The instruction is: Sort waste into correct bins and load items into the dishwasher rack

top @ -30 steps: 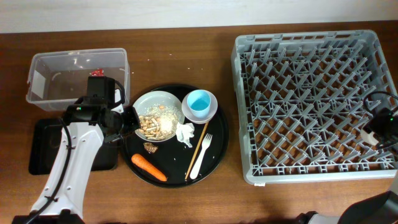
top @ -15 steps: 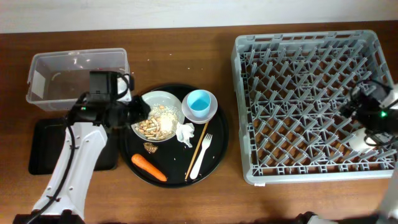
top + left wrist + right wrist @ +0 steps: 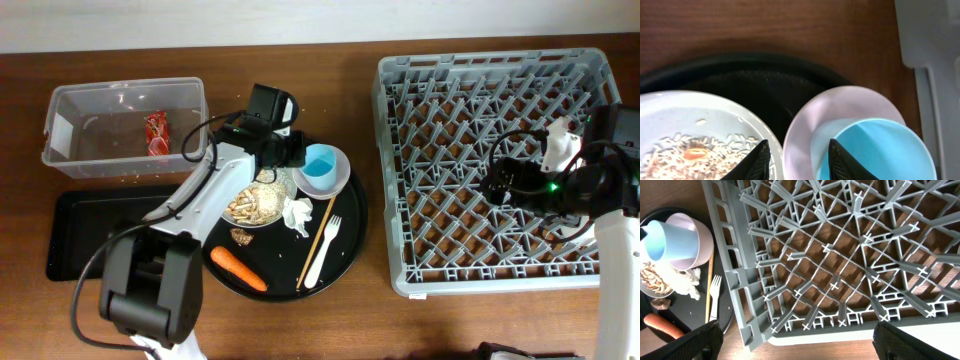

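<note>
tabletop point(image 3: 300, 325): left claw point(image 3: 798, 158) by blue cup point(image 3: 880, 150)

Our left arm point(image 3: 205, 190) reaches from the near left toward the far middle, with its wrist turned to the right. The left pincer point(image 3: 300, 152) is parted, its dark fingertips point(image 3: 760, 156) well apart. Our right arm point(image 3: 617, 260) stands at the near right with its wrist pointing left. The right pincer point(image 3: 497, 180) is spread wide and holds nothing.
</note>
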Available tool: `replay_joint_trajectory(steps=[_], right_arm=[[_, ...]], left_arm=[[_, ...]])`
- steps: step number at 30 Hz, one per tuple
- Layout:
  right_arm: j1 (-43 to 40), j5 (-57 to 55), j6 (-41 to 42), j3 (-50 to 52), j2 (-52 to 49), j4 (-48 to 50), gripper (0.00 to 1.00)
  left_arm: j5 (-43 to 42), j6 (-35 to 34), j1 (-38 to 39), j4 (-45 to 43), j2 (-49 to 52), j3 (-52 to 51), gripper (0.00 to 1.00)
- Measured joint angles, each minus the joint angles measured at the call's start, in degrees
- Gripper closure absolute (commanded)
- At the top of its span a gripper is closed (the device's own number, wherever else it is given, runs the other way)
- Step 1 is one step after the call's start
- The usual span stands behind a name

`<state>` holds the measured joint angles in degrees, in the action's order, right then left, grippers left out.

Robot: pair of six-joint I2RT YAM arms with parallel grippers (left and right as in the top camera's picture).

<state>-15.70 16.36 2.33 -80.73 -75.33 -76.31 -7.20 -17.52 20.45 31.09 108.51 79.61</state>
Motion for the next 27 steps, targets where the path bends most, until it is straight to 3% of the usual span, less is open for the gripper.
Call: replay_joint_trajectory(steps=[2,5,12,14,15,16,18,20,23,27], right_arm=[[0.0,0.0,0.02,0.0,0.0,0.0,0.01],[0.0,0.0,0.0,0.0,0.0,0.0,0.01],[0.02,-0.48,0.02,0.0,0.0,0.02,0.01],[0.0,-1.53,-0.02,0.04,0.0,1.11,0.01],[0.0,-0.42,-0.9,0.09,0.0,2.4,0.01],[-0.04,4.96,-4.44,0.15,0.0,4.04,0.01],[0.33,25.88,-16.83,0.15,-0.07,5.07,0.01],[2.58,42.8,-29.14,0.15,-0.26,5.2,0.01],[10.82,53.09,-41.22,0.15,-0.28,5.62,0.01],[18.99,57.02,-45.86,0.15,-1.38,10.8,0.01]], left_arm=[[-0.48,0.02,1.38,0.15,1.36,0.0,0.63],[-1.25,0.13,1.84,0.15,1.55,0.0,0.98],[-4.35,0.44,-0.74,2.93,-2.32,-0.04,1.0],[-13.38,0.04,-7.17,2.99,-13.05,-0.04,1.0],[-23.93,-0.68,-10.71,1.6,-17.14,0.17,1.0],[-34.21,-1.18,-12.0,-0.26,-18.34,0.33,1.0],[-57.31,-1.79,-10.29,-3.37,-17.64,0.33,1.0],[-65.51,-1.53,-8.33,-4.24,-17.62,0.31,1.0],[-71.76,-1.51,-6.47,-4.61,-17.62,0.31,1.0],[-73.66,-1.66,-6.29,-4.79,-17.62,0.33,1.0]])
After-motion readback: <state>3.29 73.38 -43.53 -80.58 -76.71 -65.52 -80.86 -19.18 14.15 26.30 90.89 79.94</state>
